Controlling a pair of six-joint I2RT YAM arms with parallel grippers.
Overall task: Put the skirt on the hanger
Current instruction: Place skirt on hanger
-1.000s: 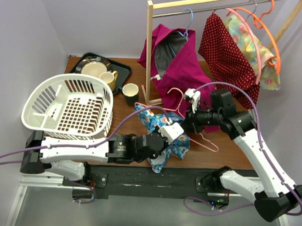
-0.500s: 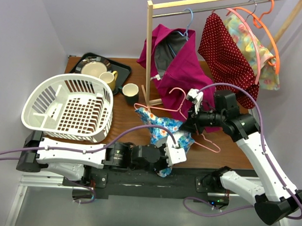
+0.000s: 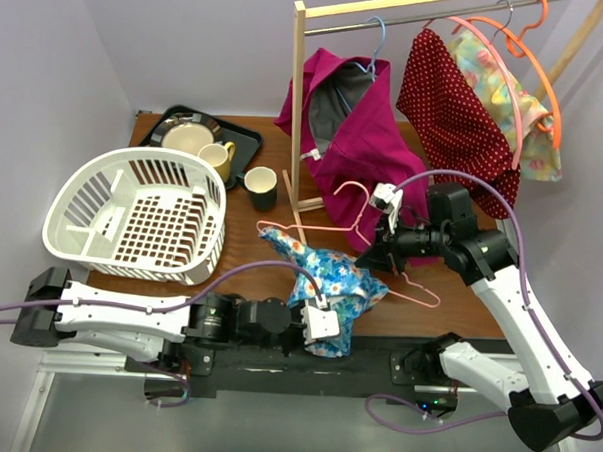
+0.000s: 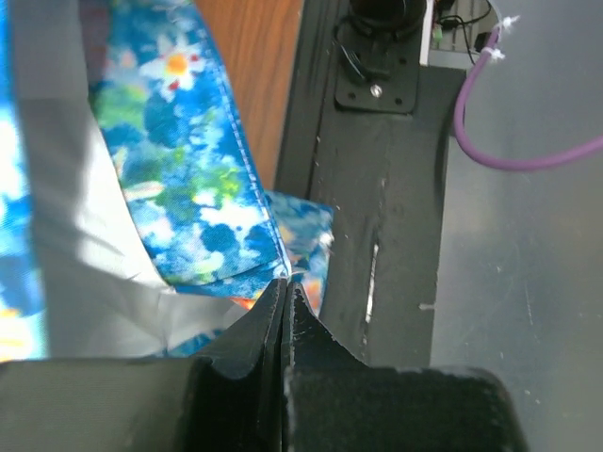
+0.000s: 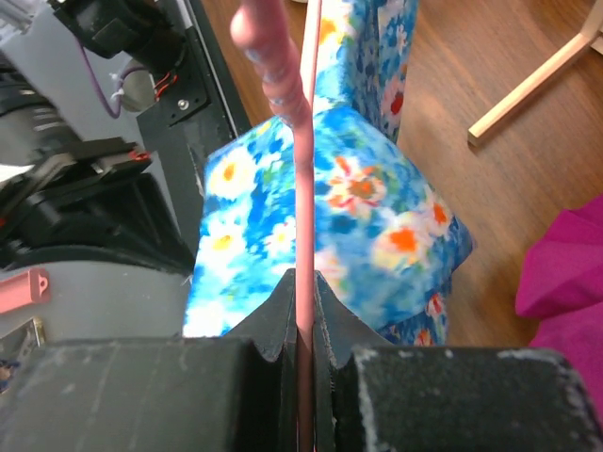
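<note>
Skirt [image 3: 335,278]: blue flowered cloth in the lower middle of the overhead view. It is bunched on the near part of the table [image 3: 236,228], with one end trailing past the table's edge over the black rail [image 4: 377,245].
Hanger [image 5: 302,188]: pink wire. Its long axis slants from middle-left to lower-right in the overhead view, and its hook points up the frame toward the clothes rack [image 3: 296,106]. The skirt lies along its length. I cannot tell whether the wire runs inside the cloth or only rests against it.
Right gripper [image 5: 303,279]: clenched on the hanger's wire, just right of the skirt at centre-right of the overhead view.
Left gripper [image 4: 285,282]: at bottom centre, the jaws are pressed tight on a fold at the skirt's edge, with cloth trailing up the frame from the pinch.
Relation that matters: the skirt stretches from the left pinch up and to the right toward the hanger, and the cloth runs along the wire, from the hanger's left tip toward its right end.
Nearer arm: the left arm has the cloth and the right arm has the hanger.
Next move, as I judge it: the skirt's edge must be drawn along the wire's long axis while the right grip keeps the hanger steady.
</note>
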